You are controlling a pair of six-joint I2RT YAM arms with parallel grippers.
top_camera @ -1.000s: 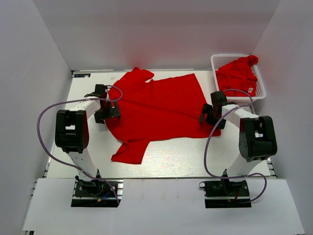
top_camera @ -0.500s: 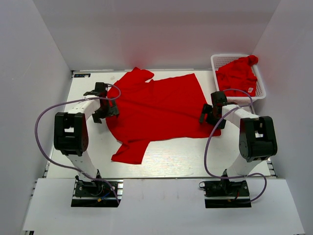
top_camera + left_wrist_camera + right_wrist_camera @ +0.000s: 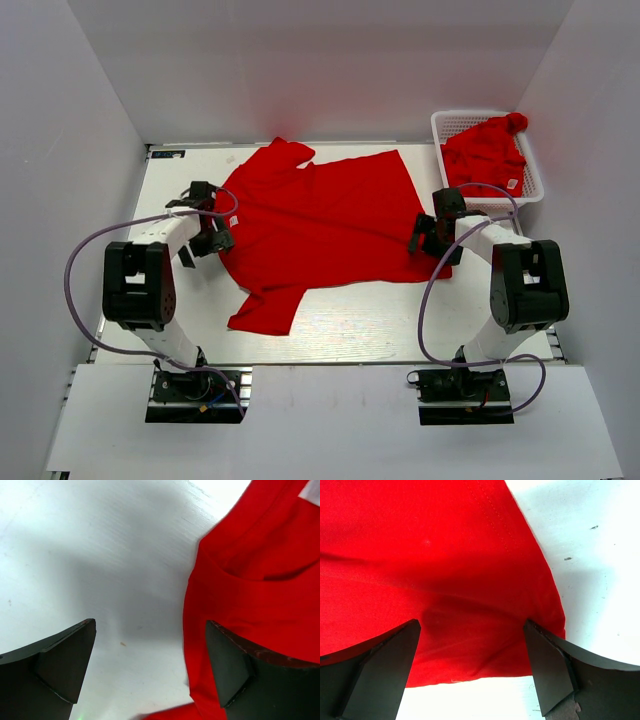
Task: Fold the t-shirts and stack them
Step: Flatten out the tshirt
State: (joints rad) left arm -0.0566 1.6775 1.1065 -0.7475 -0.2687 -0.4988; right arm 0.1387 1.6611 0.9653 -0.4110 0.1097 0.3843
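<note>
Basket (image 3: 458,121): holds one crumpled t-shirt (image 3: 485,155) | table (image 3: 340,325): spread t-shirt (image 3: 320,215) lying flat | left gripper (image 3: 150,665): fingers apart, straddling its edge | right gripper (image 3: 472,665): fingers apart over its hem corner

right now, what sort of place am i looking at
Probably a robot lab test cell: plain white panel walls box in a white tabletop, two black-and-white robot arms are bolted at its near edge, and a bright red cloth t-shirt lies spread out.
</note>
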